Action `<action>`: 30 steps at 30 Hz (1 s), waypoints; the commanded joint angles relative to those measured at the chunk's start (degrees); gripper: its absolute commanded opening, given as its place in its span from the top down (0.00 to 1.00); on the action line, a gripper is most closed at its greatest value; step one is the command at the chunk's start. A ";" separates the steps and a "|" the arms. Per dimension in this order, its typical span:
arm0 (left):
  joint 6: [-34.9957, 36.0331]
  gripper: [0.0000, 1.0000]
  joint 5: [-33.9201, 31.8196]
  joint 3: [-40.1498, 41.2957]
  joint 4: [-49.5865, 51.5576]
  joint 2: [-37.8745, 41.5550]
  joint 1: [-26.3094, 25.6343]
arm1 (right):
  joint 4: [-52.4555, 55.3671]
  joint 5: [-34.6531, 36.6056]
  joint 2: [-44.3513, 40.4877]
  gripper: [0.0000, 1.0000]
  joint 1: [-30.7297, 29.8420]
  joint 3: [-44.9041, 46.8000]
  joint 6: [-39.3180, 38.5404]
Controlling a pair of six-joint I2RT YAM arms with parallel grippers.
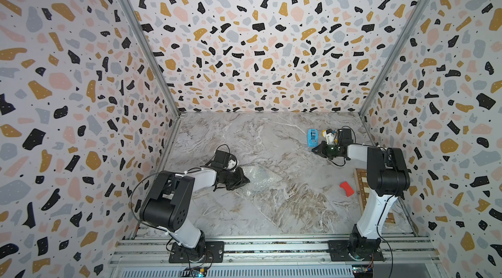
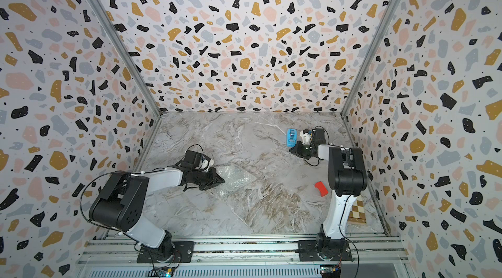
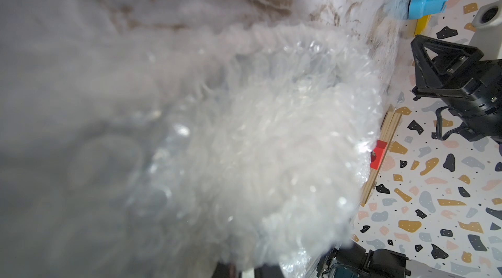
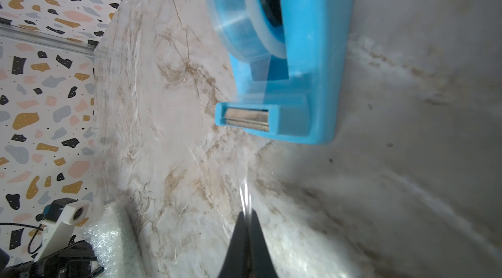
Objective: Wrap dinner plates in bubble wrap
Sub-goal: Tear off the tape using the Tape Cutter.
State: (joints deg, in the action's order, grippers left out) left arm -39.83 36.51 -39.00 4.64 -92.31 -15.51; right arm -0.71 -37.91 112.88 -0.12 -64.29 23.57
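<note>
1. Your right jaws are clenched; the two black tapered tips press flat together on a thin, glossy strip of clear tape, which runs from the tips to the dispenser's cutter.
2. The tape dispenser is smooth sky-blue plastic with a serrated metal blade and a translucent tape roll; in both top views it stands at the far right of the bench, just beyond the right jaws, its long axis running far to near and its cutter end toward those jaws.
3. Your left jaws are drawn together into a black wedge whose point touches the left edge of the bubble wrap; you cannot tell whether a fold sits between the tips, because the wrap fills the left wrist view and hides them.
4. The bubble wrap is clear, shiny, small-bubbled and crumpled; in both top views it lies near the middle of the bench as a folded patch set cornerwise to the bench edges, with one corner at the left jaws and the opposite corner pointing right; no long axis can be made out.
5. In the left wrist view the wrap heaps into a rounded, pale mound; the dinner plate does not show through it, so you cannot tell whether it lies inside.
6. Further right, well apart from the wrap, a small matte red block lies just beside a wood-framed chessboard that is partly under the right arm.
7. The bench is a smooth surface marbled in grey and brown.
</note>
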 commanded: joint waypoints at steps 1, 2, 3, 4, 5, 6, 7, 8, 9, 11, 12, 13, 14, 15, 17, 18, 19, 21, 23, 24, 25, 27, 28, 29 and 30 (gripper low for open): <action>0.60 0.88 -6.02 2.38 7.16 -3.05 -0.25 | 3.30 2.98 0.59 1.00 -0.33 1.62 -0.09; 0.62 0.88 -6.01 2.35 7.22 -3.05 -0.27 | 3.50 4.19 0.59 1.00 -0.43 1.71 -0.04; 0.60 0.88 -6.01 2.27 7.20 -3.14 -0.28 | 3.95 6.01 0.50 1.00 -0.50 1.80 -0.19; 0.55 0.88 -6.02 2.28 7.22 -3.14 -0.27 | 4.52 7.61 0.42 1.00 -0.58 1.87 -0.30; 0.63 0.88 -6.01 2.27 7.22 -3.05 -0.29 | 4.79 8.95 0.28 1.00 -0.53 2.08 -0.45; 0.72 0.88 -6.04 2.22 7.35 -3.05 -0.31 | 5.42 10.54 0.16 1.00 -0.52 2.24 -0.53; 0.76 0.88 -6.06 2.10 7.53 -3.05 -0.30 | 6.04 12.22 0.05 1.00 -0.59 2.32 -0.68; 0.83 0.88 -6.10 2.03 7.60 -3.05 -0.31 | 6.23 13.40 -0.10 1.00 -0.61 2.56 -0.78; 1.04 0.88 -6.10 1.92 7.83 -3.05 -0.31 | 6.28 13.99 -0.20 1.00 -0.52 2.97 -0.85; 1.28 0.88 -6.10 1.74 8.13 -3.05 -0.25 | 5.78 13.65 0.09 1.00 -0.59 3.68 -0.76; 1.41 0.88 -6.15 1.65 8.23 -3.05 -0.28 | 5.63 13.22 0.46 1.00 -0.79 3.81 -0.59; 1.51 0.88 -6.10 1.57 8.30 -3.14 -0.31 | 5.39 13.04 0.85 1.00 -1.02 3.91 -0.50; 1.65 0.88 -6.10 1.56 8.44 -3.14 -0.24 | 5.15 12.70 1.16 1.00 -1.33 3.92 -0.43; 1.73 0.88 -6.10 1.63 8.50 -3.07 -0.23 | 5.37 13.36 1.11 1.00 -1.70 3.78 -0.35; 1.65 0.88 -6.10 1.81 8.38 -2.88 -0.26 | 5.70 13.31 1.18 1.00 -1.85 3.37 -0.19; 1.76 0.88 -6.10 1.83 8.45 -2.87 -0.23 | 6.41 14.65 1.20 1.00 -1.83 2.98 -0.53; 1.78 0.88 -6.12 1.88 8.42 -2.79 -0.24 | 7.15 16.31 1.00 1.00 -1.84 2.86 -0.90; 1.70 0.88 -6.11 1.94 8.28 -2.62 -0.30 | 8.08 19.92 0.53 1.00 -1.56 3.07 -1.32; 1.78 0.88 -6.07 1.91 8.28 -2.65 -0.29 | 8.78 21.36 0.37 1.00 -0.83 3.42 -1.71; 1.86 0.88 -5.97 1.78 8.32 -2.70 -0.25 | 8.85 21.59 0.48 1.00 -0.34 3.74 -1.87; 1.96 0.88 -5.93 1.74 8.45 -2.70 -0.27 | 9.08 22.44 0.58 1.00 0.14 4.13 -1.98; 2.19 0.88 -5.93 1.56 8.69 -2.62 -0.30 | 8.74 22.78 0.42 1.00 0.70 4.88 -2.59; 2.28 0.88 -6.01 1.56 8.71 -2.61 -0.26 | 8.41 22.53 0.20 1.00 0.85 5.22 -2.28; 2.39 0.88 -6.04 1.56 8.80 -2.66 -0.29 | 8.52 23.22 0.10 1.00 0.76 5.19 -2.13; 2.41 0.88 -6.01 1.56 8.89 -2.61 -0.28 | 9.10 24.51 0.14 1.00 0.40 4.90 -2.29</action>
State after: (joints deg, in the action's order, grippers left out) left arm -39.00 36.56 -39.16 4.97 -92.38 -15.51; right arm -1.87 -20.78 111.72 -0.27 -62.06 22.35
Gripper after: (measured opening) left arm 0.121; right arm 0.045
